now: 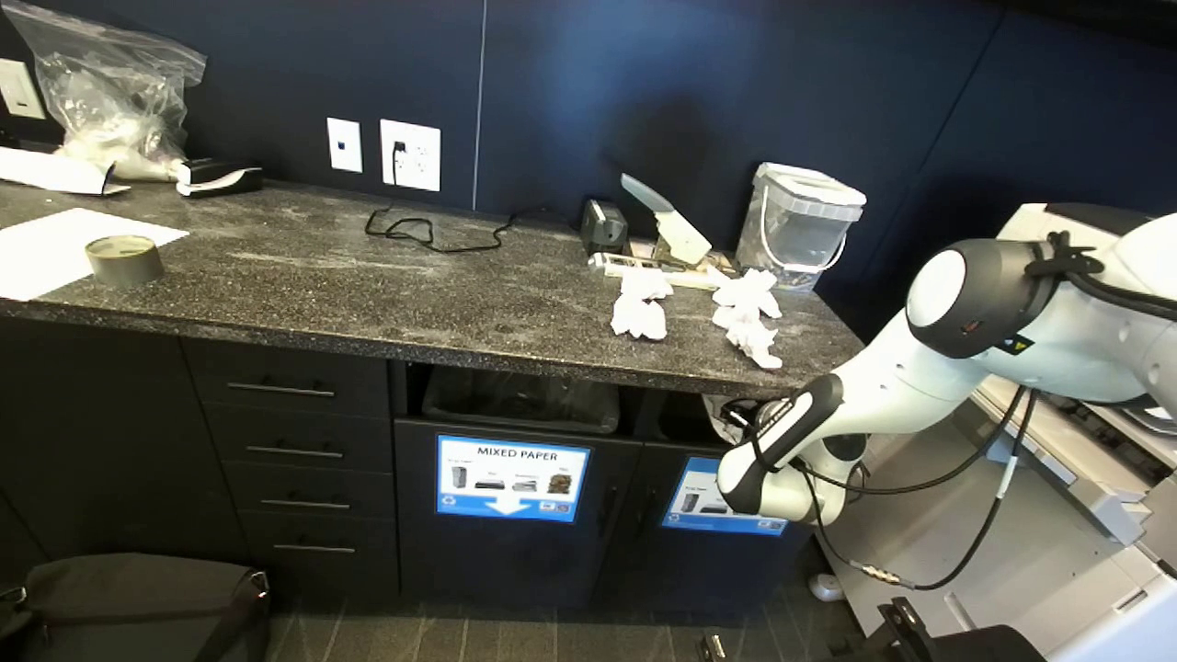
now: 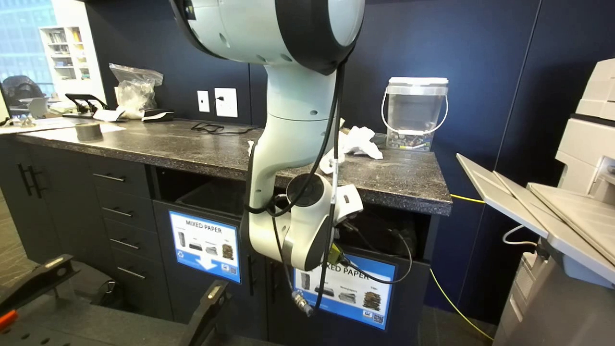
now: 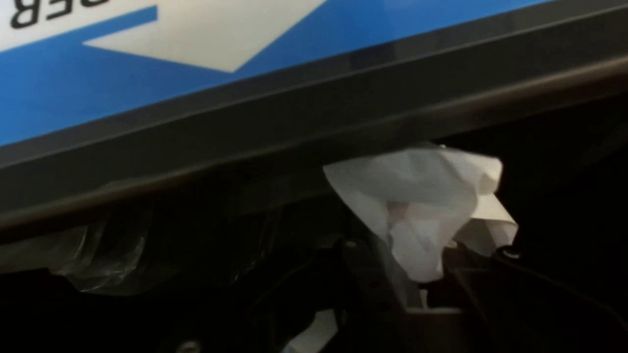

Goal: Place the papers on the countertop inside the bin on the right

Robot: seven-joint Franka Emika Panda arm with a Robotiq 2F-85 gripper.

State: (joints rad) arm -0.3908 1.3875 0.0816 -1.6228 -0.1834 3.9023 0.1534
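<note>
Currently, gripper (image 3: 429, 250): down at slot (image 2: 418, 235) of the bin (image 2: 408, 293); jaws nearly closed, pinching a paper wad (image 3: 422, 196) by its narrow end; exact gap too dark to read in wrist view.
paper wad: sticks out from the grip at slot mouth, just beyond front panel's top edge (image 3: 294, 113); can't tell if touching it.
bin: RH cabinet compartment, blue/wht label (image 2: 359, 290) reading "MIXED PAPER", partly behind arm (image 2: 298, 96) in both exterior views; label upside down in wrist view.
slot interior: v. dark; plastic folds (image 3: 113, 255) dimly visible LH side of wrist view, plus a wht patch (image 3: 316, 333) at its bottom edge, can't tell what.
other papers (image 1: 639, 317): crumpled, wht, two clumps near each other on countertop (image 1: 460, 313) toward RH end; arm hides part of them in an exterior view.
tub (image 2: 415, 108): translucent, lidded, upright, back RH end of countertop, behind other papers.
twin compartment (image 1: 501, 570): LH, just beside bin, own MIXED PAPER label.
LH end of countertop: clear bag (image 1: 119, 101) at back, near wall; tape roll (image 1: 129, 268) at edge of a flat wht sheet (image 1: 46, 248).
</note>
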